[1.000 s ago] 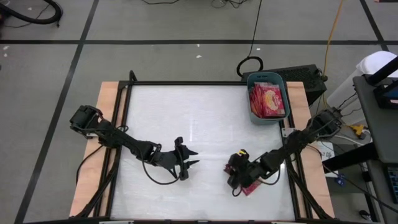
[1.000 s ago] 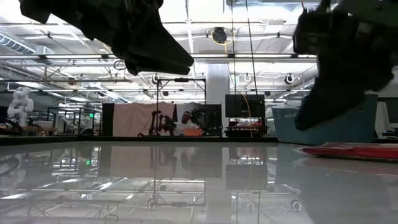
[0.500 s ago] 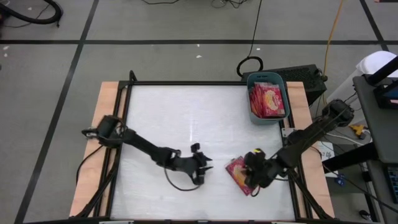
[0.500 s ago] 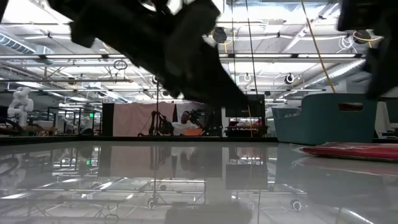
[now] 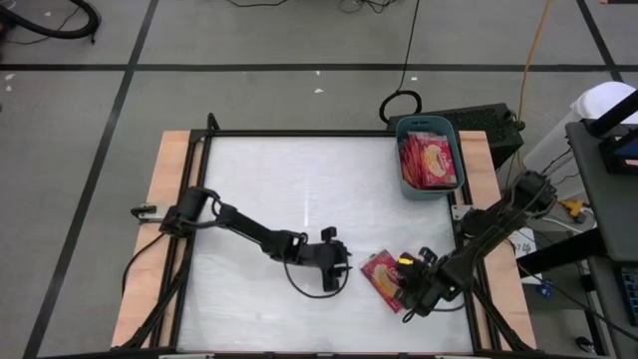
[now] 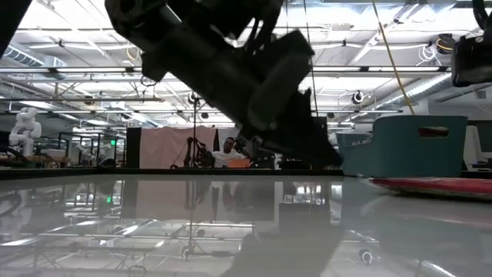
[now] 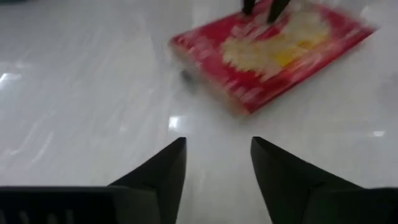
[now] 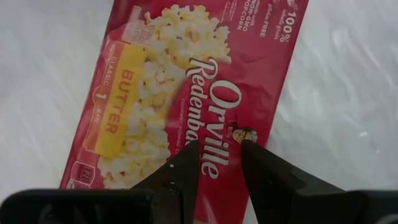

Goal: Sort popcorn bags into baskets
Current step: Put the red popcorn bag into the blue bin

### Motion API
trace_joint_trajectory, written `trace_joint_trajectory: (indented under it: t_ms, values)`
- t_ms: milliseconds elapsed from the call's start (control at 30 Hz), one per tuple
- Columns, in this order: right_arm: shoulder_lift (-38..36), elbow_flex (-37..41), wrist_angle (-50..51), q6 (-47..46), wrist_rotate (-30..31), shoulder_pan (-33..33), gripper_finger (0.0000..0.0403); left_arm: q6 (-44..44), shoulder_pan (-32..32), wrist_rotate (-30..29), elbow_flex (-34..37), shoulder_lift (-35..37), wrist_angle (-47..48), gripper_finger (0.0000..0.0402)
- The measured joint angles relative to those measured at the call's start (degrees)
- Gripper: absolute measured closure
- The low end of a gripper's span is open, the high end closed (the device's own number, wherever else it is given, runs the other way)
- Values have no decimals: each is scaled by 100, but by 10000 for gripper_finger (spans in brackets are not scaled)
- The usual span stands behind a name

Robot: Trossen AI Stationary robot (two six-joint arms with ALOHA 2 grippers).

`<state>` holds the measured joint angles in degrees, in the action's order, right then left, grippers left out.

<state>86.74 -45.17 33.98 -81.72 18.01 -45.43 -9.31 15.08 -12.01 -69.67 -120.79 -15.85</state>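
One popcorn bag (image 5: 384,278) lay flat on the table (image 5: 259,189), picture face up, well toward the near edge from the basket (image 5: 429,157). The basket sat at the table's far right corner with more popcorn bags (image 5: 431,162) inside it. The left gripper (image 5: 345,269) stood just left of the lone bag, fingers apart, not touching it. The right gripper (image 5: 407,293) was over that bag's right end, its fingertips (image 8: 193,149) on the bag's face.
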Motion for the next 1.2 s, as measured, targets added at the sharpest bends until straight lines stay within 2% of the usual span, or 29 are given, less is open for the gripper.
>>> trace_joint_trajectory:
  t_ms: [267,433,667,1000,1200]
  values:
    - [520,-8,-825,132,472,103,290,18,-108,164,9,-144,-87,134]
    - [524,-8,-986,214,546,147,290,38,-116,633,4,-188,37,126]
    - [495,1,-1123,448,636,157,290,38,-204,933,2,-208,191,194]
    - [260,18,-1035,765,677,135,290,534,-244,1062,-7,-543,-564,296]
    - [253,17,-934,757,780,151,290,746,-242,1236,6,-566,-787,374]
